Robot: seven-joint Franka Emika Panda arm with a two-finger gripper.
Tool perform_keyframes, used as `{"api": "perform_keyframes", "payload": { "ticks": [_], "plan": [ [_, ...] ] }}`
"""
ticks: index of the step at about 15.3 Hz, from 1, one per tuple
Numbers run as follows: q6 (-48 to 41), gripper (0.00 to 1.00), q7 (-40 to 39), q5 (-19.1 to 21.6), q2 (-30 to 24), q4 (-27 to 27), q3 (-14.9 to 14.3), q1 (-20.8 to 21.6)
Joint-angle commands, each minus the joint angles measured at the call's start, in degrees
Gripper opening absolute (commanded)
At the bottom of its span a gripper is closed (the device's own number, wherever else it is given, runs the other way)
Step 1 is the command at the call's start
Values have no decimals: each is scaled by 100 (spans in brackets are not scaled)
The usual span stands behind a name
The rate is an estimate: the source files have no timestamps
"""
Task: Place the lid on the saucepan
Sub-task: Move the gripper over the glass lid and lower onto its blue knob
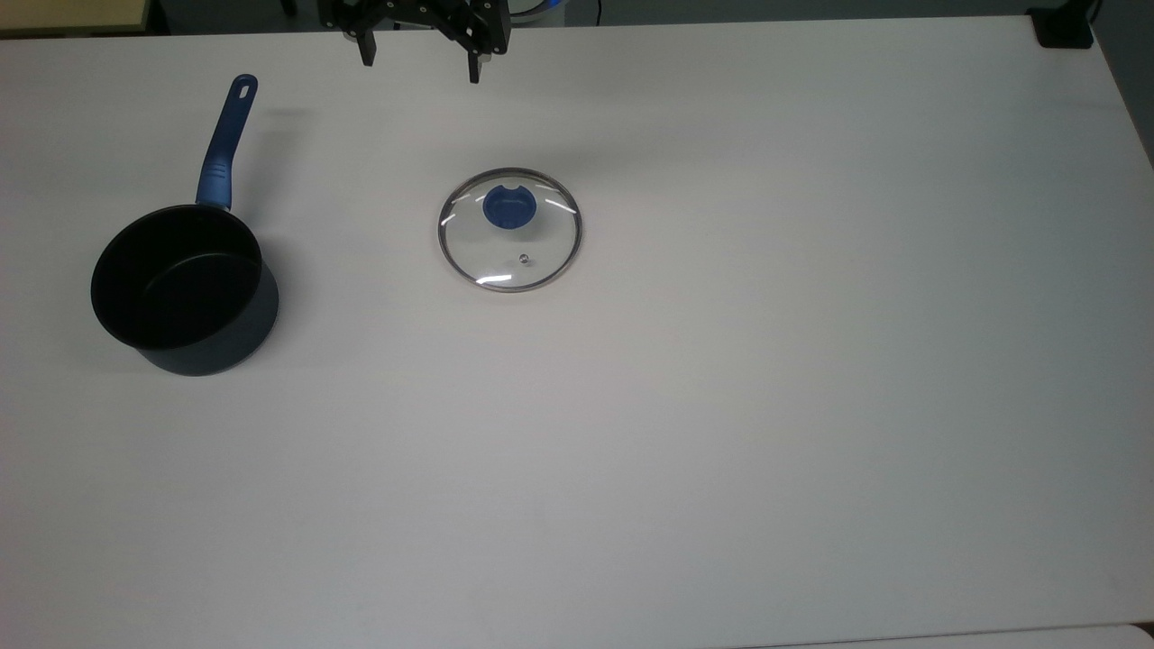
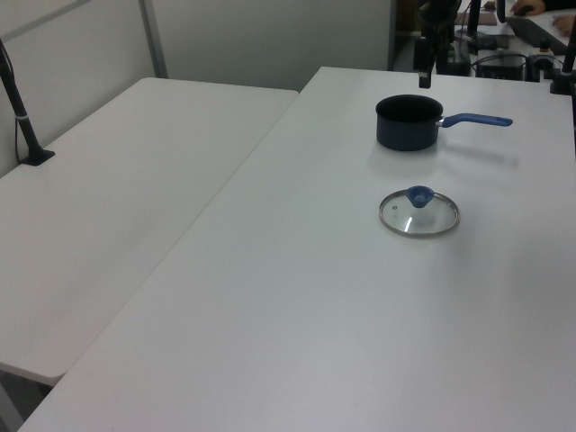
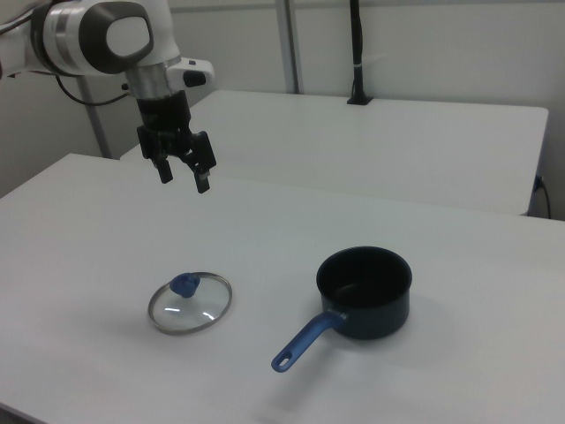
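The glass lid with a metal rim and blue knob lies flat on the white table, also seen as the lid and the lid. The dark navy saucepan stands upright at the top view's left, its blue handle pointing to the far edge. In the right view the saucepan sits right of the lid. My gripper hangs open and empty high above the table, behind the lid; the gripper shows at the top view's upper edge.
A second white table adjoins at the left view's left, with a black pole clamped on it. A black clamp sits at the top view's far right corner. Cluttered equipment lies beyond the saucepan in the left view.
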Motion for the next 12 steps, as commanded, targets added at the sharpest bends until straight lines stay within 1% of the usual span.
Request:
{"api": "perform_keyframes", "payload": {
  "ticks": [1, 10, 12],
  "plan": [
    [-153, 100, 71, -30, 4, 80, 76, -70],
    [-136, 100, 9, -109, 162, 80, 58, -18],
    [240, 100, 36, -100, 206, 46, 75, 17]
  ]
}}
